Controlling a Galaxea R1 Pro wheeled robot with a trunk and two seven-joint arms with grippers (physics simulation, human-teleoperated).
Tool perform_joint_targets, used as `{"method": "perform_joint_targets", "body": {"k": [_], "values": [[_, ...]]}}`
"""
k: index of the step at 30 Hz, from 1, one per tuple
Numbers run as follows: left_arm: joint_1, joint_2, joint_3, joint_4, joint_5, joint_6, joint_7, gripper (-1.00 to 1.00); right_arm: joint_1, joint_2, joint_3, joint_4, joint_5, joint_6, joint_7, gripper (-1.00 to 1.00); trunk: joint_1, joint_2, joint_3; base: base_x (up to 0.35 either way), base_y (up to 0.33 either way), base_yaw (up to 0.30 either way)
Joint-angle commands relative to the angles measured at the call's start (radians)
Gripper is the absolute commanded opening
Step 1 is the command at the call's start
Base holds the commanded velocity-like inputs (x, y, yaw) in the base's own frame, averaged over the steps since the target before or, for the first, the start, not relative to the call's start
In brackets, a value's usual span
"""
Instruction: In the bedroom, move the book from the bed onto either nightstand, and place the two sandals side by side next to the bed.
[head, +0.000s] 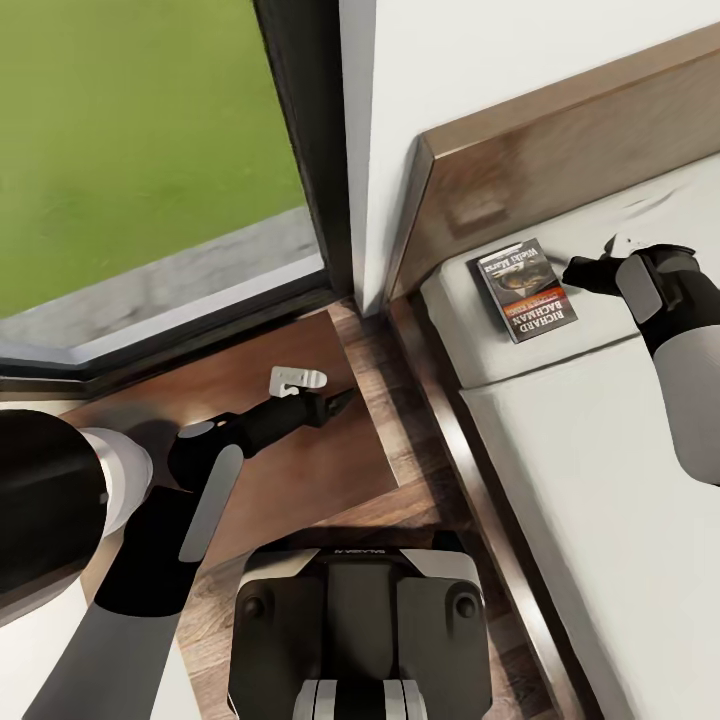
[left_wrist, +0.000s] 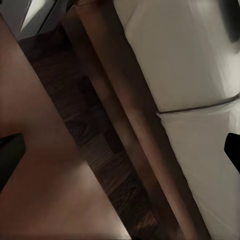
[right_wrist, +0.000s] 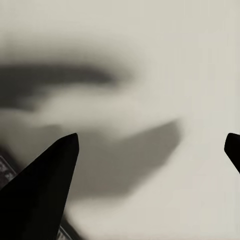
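Lying flat on the bed (head: 600, 480) near the headboard, the book (head: 524, 289) sat just left of the right gripper (head: 583, 275), whose fingers stood open, long axis running near-to-far.

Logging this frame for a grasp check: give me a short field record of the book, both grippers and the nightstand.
book: flat on the bed mattress, near the headboard corner
right gripper: open, beside the book's edge, book not yet between its fingers
left gripper: over the nightstand, holding nothing, open or shut unclear
nightstand: beside the bed, below the window
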Motion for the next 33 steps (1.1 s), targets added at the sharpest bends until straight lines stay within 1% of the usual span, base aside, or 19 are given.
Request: {"method": "perform_joint_targets", "body": {"k": [1,15,33], "values": [[0.0,-0.001,0.001,0.0,0.001,0.005,-0.002,1.0,0.0,0.0,0.002,0.084,-0.014,0.007,-0.004,1.0,0.0,0.0,0.0,0.0,0.002,0.0],[-0.001,-0.001,0.001,-0.002,0.001,0.005,-0.002,1.0,0.001,0.0,0.004,0.081,-0.014,0.007,-0.004,1.0,0.0,0.0,0.0,0.0,0.0,0.006],[0.0,-0.001,0.001,-0.002,0.001,0.005,-0.002,1.0,0.001,0.0,0.003,0.077,-0.014,0.009,-0.004,1.0,0.0,0.0,0.0,0.0,0.0,0.118]]}}
